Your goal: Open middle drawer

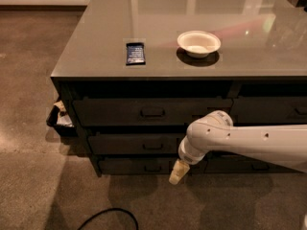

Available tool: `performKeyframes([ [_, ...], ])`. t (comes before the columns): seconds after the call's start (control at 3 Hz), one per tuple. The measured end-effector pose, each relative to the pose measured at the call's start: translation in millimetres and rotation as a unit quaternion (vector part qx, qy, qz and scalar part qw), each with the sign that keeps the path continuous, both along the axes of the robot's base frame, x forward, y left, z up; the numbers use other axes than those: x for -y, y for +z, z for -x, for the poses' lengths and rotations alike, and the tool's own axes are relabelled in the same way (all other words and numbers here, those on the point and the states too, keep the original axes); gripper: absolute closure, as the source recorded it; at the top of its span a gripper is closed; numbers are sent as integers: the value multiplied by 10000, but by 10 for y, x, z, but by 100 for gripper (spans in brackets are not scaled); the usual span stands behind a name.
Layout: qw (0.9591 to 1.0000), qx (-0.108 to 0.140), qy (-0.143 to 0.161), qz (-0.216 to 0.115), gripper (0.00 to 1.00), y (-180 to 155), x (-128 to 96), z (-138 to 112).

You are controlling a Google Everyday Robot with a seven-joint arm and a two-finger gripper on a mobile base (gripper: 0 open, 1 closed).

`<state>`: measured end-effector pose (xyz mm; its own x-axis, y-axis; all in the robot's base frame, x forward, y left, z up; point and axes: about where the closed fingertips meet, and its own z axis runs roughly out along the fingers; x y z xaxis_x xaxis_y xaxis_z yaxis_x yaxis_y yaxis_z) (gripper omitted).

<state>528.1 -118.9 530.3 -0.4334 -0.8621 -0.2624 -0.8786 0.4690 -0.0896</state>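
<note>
The middle drawer [129, 143] is a dark flat front with a small central bar handle [152, 146]. It sits closed between a taller top drawer [120, 112] and a slimmer bottom drawer [129, 166]. My gripper [176, 172] hangs at the end of the white arm [249, 143]. It points down to the left in front of the bottom drawer's right end, below and right of the middle drawer's handle, and is not touching the handle.
A white bowl [198, 43] and a dark blue packet [135, 53] lie on the grey countertop [96, 56]. A small bin with trash [60, 119] stands at the cabinet's left side. A black cable [108, 217] lies on the floor. More drawers [268, 110] lie to the right.
</note>
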Motion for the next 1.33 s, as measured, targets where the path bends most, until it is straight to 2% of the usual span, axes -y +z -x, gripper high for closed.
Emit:
performKeyframes([
  [0.33, 9989, -14, -422, -192, 0, -195, -115, -169],
  [0.67, 9989, -14, -422, -192, 0, -196, -115, -170],
  [1.0, 9987, -5, -451, -217, 0, -328, -93, -298],
  [1.33, 9983, 147, -476, -300, 0, -411, -52, -438],
])
